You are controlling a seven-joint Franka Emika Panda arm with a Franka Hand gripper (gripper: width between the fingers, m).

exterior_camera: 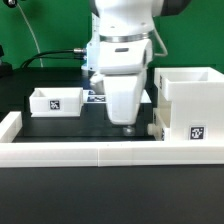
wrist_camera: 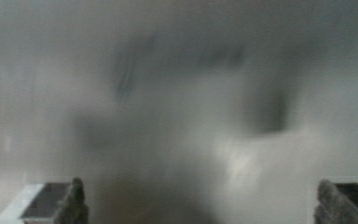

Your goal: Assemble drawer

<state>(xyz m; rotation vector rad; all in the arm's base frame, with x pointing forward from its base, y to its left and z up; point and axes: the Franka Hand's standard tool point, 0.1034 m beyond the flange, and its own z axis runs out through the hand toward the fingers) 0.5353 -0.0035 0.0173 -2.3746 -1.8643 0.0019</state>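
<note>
Running along the near edge of the black bench (exterior_camera: 60,126) is a long white rail (exterior_camera: 100,152), and a second rail (exterior_camera: 10,128) turns back along the exterior view's left side.

Just behind the front rail, near the middle, the arm (exterior_camera: 125,55) points straight down with its white hand low over the bench. The dark tip of the jaws sits very close to the surface, though the exterior view does not show whether it touches. In the wrist view two fingers (wrist_camera: 60,200) stand far apart at opposite edges of the picture, so the jaws are open with nothing held between them. Everything beyond them there is a grey blur.

To the exterior view's right of the arm stands the big white box (exterior_camera: 188,100), closed at the top, with a square code tag (exterior_camera: 196,132) low on its near face.

A little farther back, on the exterior view's left, the drawer (exterior_camera: 40,98) sits upright on the bench with its open side up and its own tag (exterior_camera: 56,103) facing the camera. It is well apart from both the jaws and the box.

Beyond it, partly hidden by the arm, lies the marker board (exterior_camera: 95,97), and a dark cable (exterior_camera: 50,55) loops across the green backdrop.
</note>
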